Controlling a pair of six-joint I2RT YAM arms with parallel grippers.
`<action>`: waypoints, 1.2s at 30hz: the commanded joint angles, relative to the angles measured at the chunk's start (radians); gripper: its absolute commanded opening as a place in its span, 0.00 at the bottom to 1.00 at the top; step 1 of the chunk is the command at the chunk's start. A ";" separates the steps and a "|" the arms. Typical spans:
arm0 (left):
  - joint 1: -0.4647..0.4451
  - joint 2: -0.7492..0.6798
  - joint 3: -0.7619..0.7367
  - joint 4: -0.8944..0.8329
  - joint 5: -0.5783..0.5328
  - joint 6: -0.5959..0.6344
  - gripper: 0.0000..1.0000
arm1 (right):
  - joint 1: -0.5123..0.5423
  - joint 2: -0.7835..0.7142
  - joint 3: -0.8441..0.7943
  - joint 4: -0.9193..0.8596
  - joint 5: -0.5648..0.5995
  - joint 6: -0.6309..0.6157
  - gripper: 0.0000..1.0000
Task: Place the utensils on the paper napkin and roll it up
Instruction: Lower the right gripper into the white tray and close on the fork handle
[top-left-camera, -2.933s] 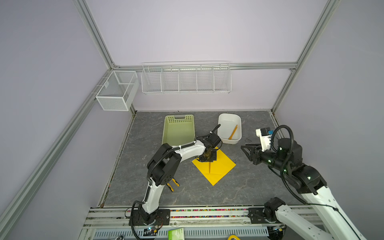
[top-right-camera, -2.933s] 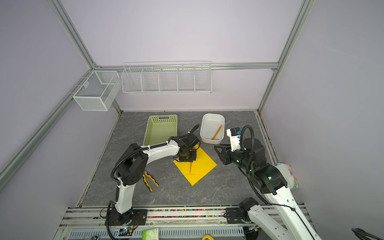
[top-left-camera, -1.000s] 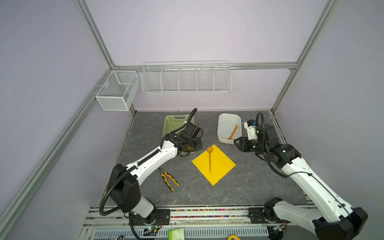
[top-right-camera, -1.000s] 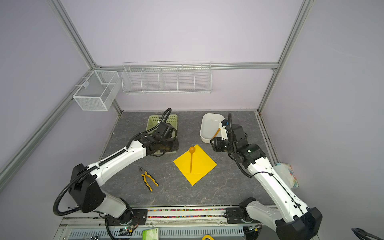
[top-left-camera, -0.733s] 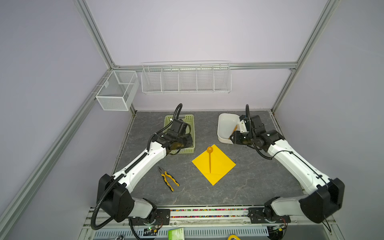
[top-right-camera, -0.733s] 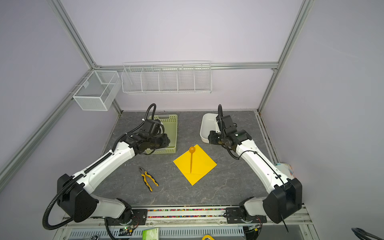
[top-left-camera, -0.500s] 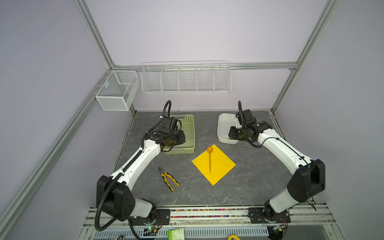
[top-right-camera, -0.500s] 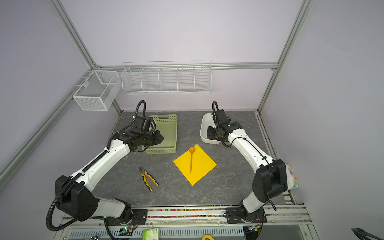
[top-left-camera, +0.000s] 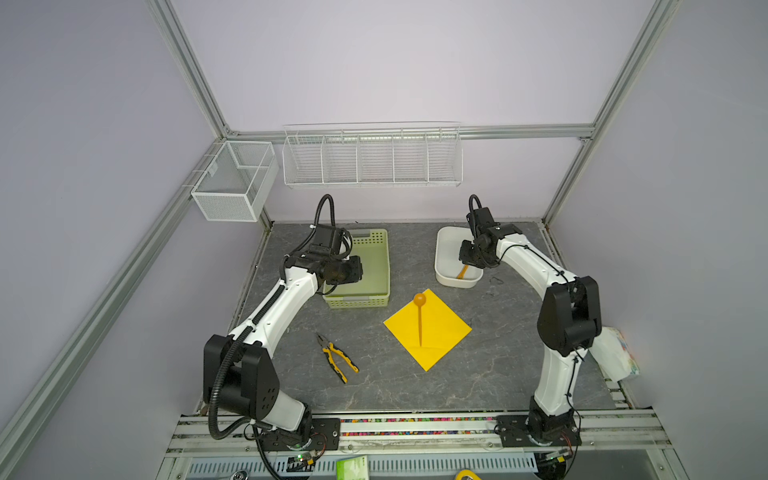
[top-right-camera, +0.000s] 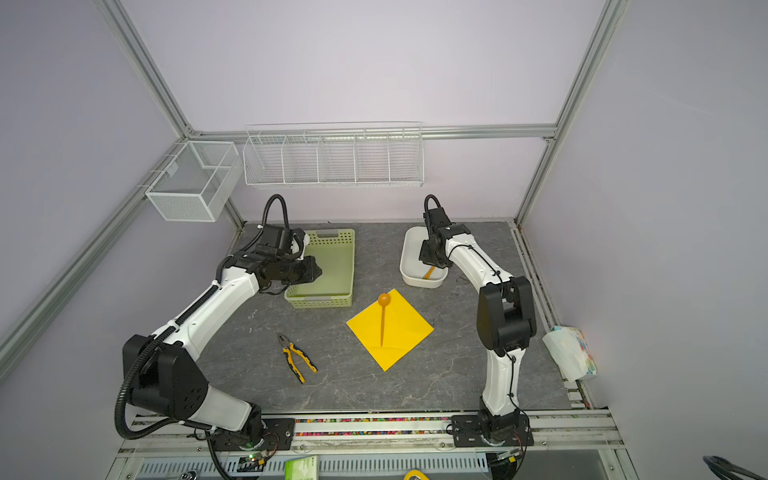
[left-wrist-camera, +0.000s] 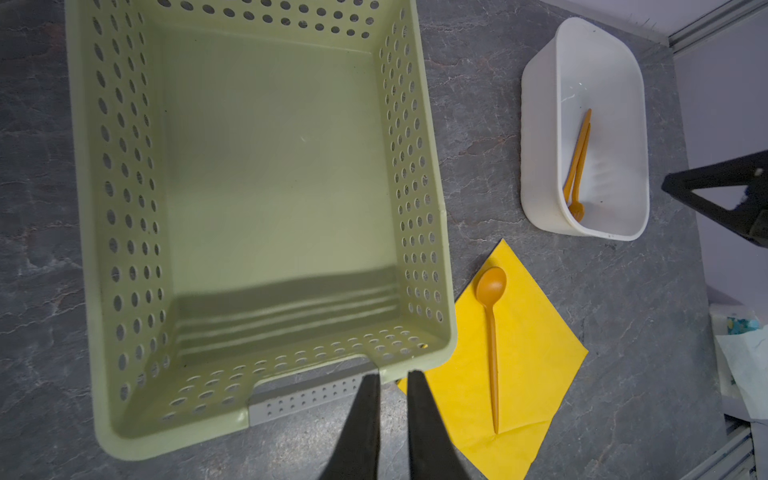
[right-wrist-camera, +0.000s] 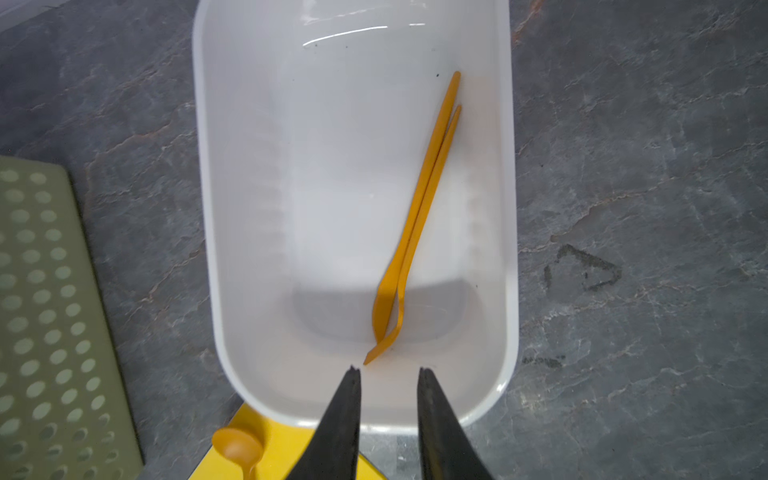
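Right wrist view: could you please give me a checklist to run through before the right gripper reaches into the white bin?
1. Spoon lying on the paper napkin: ok.
2. Two utensils in the white bin, unobstructed: ok.
3. Those utensils separated for a single pick: not ok, they overlap.
4. Right gripper open and empty: ok.
5. Its jaws astride a handle: not ok, not yet.
6. Left gripper clear of the napkin, over the green basket: ok.

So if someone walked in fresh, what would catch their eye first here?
The bright yellow napkin in the middle of the grey table, with an orange spoon lying on it. Next, the right gripper poised over the white tub, where two more orange utensils lie, and the left gripper above the empty green basket.
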 joint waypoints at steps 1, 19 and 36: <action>0.023 0.028 0.017 0.026 0.069 0.063 0.14 | -0.023 0.080 0.073 -0.048 0.003 0.041 0.27; 0.092 0.102 -0.006 0.089 0.157 0.011 0.11 | -0.043 0.385 0.369 -0.169 0.054 0.035 0.33; 0.132 0.102 -0.025 0.111 0.183 -0.008 0.06 | -0.043 0.449 0.389 -0.112 0.034 0.071 0.15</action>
